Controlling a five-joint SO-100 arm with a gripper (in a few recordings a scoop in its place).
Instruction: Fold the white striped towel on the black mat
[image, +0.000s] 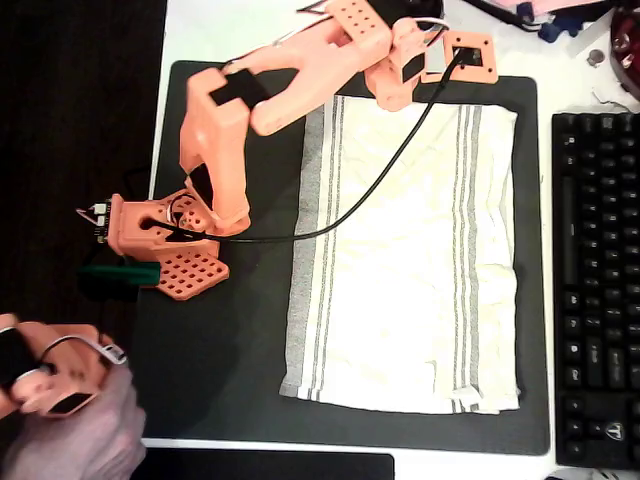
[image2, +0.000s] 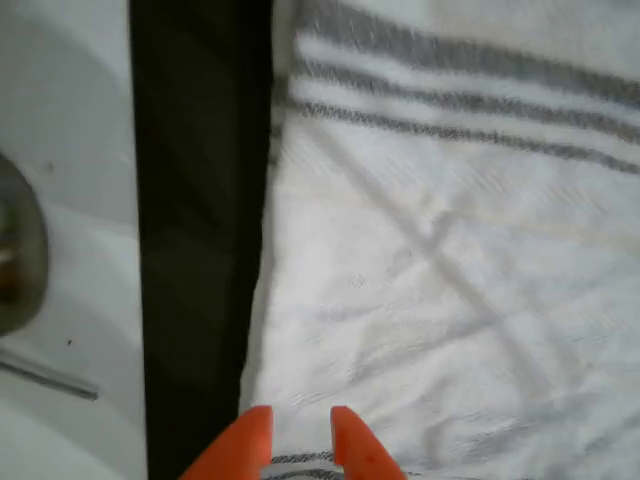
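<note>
Between the narrowly parted, empty orange gripper (image2: 298, 432) jaws lies the edge of the cream-white, grey-striped thin cloth towel (image2: 450, 270), flat on the dark charcoal rectangular mat (image2: 200, 220); probably light, limp: pinch a corner beyond.

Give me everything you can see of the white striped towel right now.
The white striped towel is thin, cream-white, slightly wrinkled cloth, lying flat and unfolded on the black mat. Groups of grey stripes run near its left and right edges in the overhead view; a small tag sits at the lower edge. A black cable crosses its upper left. The gripper hovers above its top edge.
</note>
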